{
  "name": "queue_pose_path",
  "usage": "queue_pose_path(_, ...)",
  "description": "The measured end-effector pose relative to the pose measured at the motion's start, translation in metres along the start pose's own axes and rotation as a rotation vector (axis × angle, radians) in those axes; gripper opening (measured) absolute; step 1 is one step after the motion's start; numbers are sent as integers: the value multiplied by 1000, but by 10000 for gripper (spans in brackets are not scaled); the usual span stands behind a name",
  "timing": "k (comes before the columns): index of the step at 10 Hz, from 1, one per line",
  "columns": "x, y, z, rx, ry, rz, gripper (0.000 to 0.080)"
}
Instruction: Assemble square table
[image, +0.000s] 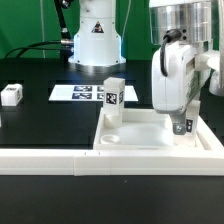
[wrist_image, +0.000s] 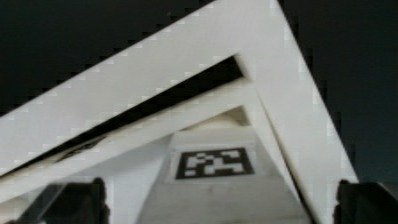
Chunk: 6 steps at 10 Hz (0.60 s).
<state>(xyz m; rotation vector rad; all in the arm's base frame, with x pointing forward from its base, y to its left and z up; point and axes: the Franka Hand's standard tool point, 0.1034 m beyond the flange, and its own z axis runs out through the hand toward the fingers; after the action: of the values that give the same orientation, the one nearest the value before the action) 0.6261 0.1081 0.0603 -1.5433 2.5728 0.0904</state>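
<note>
Nearest, the white rail (image: 60, 160) fronts the tabletop (image: 140, 135); released hand (image: 181, 128) above; tags carry no legible writing.

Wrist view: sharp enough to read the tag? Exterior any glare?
Wrist view: soft overall, tag coarse but legible, fingers dark and blurred at the edge. Exterior view: bright white gripper and arm housing nearly blown out; square table edges soft.

1 leg (image: 113, 97) upright on tabletop (image: 135, 135), marker board (image: 85, 93) behind

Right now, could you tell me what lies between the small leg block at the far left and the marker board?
Only bare black table separates that leg block from the marker board, in the exterior view.
</note>
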Motion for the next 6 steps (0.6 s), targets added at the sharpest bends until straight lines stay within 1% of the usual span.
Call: queue_pose_path(6,0,0,0,0,0,0,649)
